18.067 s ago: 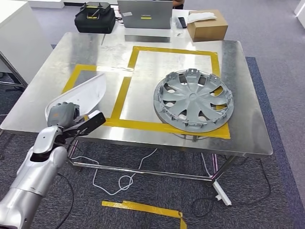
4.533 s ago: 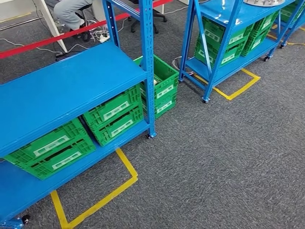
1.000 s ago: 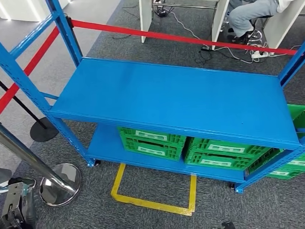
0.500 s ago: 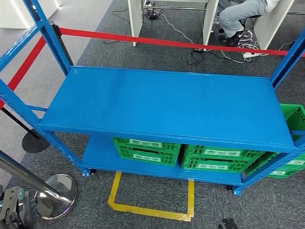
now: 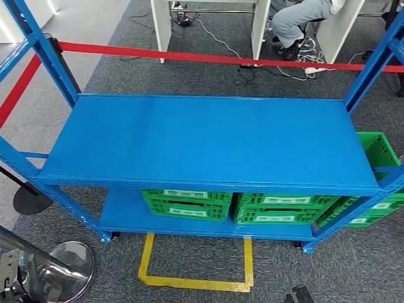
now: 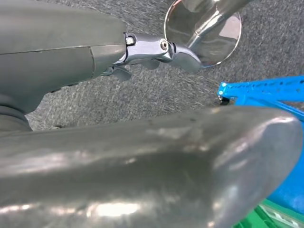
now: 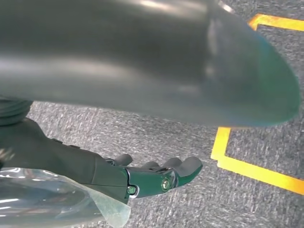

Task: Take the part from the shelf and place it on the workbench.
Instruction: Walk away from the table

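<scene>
- The head view looked down on a blue metal shelf (image 5: pixel 209 142) with a bare top board, standing on grey carpet (image 5: pixel 352 271).
- Green crates (image 5: pixel 185 203) sat side by side on the lower board; another green crate (image 5: pixel 379 151) stood past the shelf's right end.
- No part could be made out on the shelf, so its place relative to either robot hand could not be told.
- A yellow tape outline (image 5: pixel 195 278) marked the floor in front of the shelf.
- A red barrier tape (image 5: pixel 190 57) ran behind the shelf, and a seated person's legs (image 5: pixel 295 19) showed beyond it.
- A chrome stanchion base (image 5: pixel 71 262) lay at the lower left of the head view.
- The left robot hand (image 6: pixel 150 50) hung low over the carpet, its fingers (image 6: pixel 179 54) stretched out straight and apart from the thumb, holding nothing, near the chrome base (image 6: pixel 211 33) and a blue shelf foot (image 6: pixel 258 90).
- The right robot hand (image 7: pixel 150 178) also hung over the carpet, fingers (image 7: pixel 183 168) extended and empty, near yellow floor tape (image 7: pixel 251 171).
</scene>
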Motion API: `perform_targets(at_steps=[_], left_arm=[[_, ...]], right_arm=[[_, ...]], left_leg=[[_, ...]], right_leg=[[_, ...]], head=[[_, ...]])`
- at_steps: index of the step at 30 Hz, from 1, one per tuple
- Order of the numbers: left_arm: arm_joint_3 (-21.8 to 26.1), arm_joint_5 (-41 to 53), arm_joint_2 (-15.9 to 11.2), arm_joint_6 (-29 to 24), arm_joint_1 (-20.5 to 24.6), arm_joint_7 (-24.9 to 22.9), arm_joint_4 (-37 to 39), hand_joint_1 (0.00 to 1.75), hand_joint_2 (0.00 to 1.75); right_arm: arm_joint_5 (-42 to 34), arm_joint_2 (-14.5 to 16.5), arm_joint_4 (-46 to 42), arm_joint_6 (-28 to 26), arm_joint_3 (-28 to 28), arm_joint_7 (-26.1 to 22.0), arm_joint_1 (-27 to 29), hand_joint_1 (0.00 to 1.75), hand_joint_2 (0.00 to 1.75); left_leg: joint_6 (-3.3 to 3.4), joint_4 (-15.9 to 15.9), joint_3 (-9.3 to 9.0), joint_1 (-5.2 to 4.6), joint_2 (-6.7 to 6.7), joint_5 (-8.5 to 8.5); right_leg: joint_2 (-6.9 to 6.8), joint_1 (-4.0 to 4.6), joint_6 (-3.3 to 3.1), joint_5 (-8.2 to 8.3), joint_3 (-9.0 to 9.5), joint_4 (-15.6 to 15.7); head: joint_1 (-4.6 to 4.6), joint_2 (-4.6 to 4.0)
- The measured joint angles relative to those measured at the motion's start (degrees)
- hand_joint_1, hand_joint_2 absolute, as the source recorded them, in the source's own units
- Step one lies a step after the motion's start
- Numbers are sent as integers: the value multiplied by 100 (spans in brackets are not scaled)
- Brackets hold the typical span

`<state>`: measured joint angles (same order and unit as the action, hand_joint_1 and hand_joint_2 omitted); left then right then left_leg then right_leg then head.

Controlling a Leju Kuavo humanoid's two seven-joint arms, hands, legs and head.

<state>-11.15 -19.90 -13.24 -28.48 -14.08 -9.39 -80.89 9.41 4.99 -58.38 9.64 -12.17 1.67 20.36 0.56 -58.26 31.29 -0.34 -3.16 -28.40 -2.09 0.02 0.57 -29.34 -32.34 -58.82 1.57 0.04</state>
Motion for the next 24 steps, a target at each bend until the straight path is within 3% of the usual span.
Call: perform_targets(at_steps=[1,3,5,7,8,9,10,12,13,14,15,18,20,22,24], left_arm=[[14,-1,8,0,9,8,19,0,0],[44,-17,27,0,25,44,50,0,0],[104,-107,52,2,34,135,99,0,0],[195,-262,103,19,43,277,166,0,0],[248,-336,140,31,57,358,197,0,0],[305,-390,180,41,83,441,223,0,0],[371,-432,217,46,123,526,246,0,0],[520,-455,290,43,217,681,279,0,0],[594,-431,339,31,252,747,284,0,0],[656,-376,401,6,260,795,271,0,0],[696,-299,480,-26,238,826,236,0,0],[722,-63,713,-156,65,832,29,0,0],[718,36,823,-239,-43,804,-124,0,0],[714,79,901,-301,-118,786,-220,0,0],[711,81,951,-327,-157,784,-248,0,87]], right_arm=[[-14,-10,10,-8,33,-1,0,0,0],[-81,-31,28,-46,101,-5,3,0,0],[-272,-82,43,-163,219,-24,-9,0,0],[-572,-167,66,-348,397,-60,-21,0,0],[-736,-216,76,-451,503,-80,-22,0,0],[-895,-269,84,-552,617,-97,-23,0,0],[-1054,-328,88,-655,740,-115,-26,0,0],[-1344,-457,78,-849,986,-157,-43,0,0],[-1476,-524,66,-945,1103,-186,-53,0,0],[-1593,-592,52,-1042,1215,-222,-61,0,0],[-1693,-657,42,-1132,1318,-263,-64,0,0],[-1938,-806,33,-1339,1607,-371,-72,0,0],[-2056,-873,38,-1423,1776,-432,-103,0,0],[-2142,-936,43,-1487,1910,-478,-136,0,0],[-2215,-988,50,-1534,2018,-503,-151,0,87]], left_leg=[[-24,6,-7,5,-28,-3],[-91,-84,13,22,48,-96],[-160,-573,219,53,205,-402],[-202,-1295,558,87,261,-717],[-214,-1498,665,102,264,-744],[-219,-1505,683,116,268,-659],[-221,-1301,603,130,283,-476],[-211,-579,287,148,359,-71],[-192,-273,153,149,395,30],[-175,-75,74,148,420,66],[-163,-4,50,143,428,44],[-139,31,39,128,427,46],[-94,29,37,111,432,44],[-62,26,34,99,435,38],[-47,23,34,88,438,35]], right_leg=[[45,-6,-28,14,10,10],[116,-34,-84,46,26,40],[194,-65,-120,67,40,59],[289,-71,-130,68,41,58],[340,-72,-130,68,43,58],[392,-74,-128,67,49,58],[442,-77,-124,66,58,57],[521,-76,-95,56,78,51],[557,-72,-64,51,75,42],[582,-66,-35,43,67,30],[605,-60,-46,36,56,23],[602,-68,-139,39,45,51],[589,-77,-114,50,44,87],[581,-89,-35,55,49,119],[577,-105,47,61,72,136]], head=[[1,0],[-8,0],[-26,0],[-30,0],[-30,0],[-29,0],[-28,0],[-32,0],[-35,0],[-34,0],[-34,0],[-28,0],[-26,0],[-26,0],[-27,0]])
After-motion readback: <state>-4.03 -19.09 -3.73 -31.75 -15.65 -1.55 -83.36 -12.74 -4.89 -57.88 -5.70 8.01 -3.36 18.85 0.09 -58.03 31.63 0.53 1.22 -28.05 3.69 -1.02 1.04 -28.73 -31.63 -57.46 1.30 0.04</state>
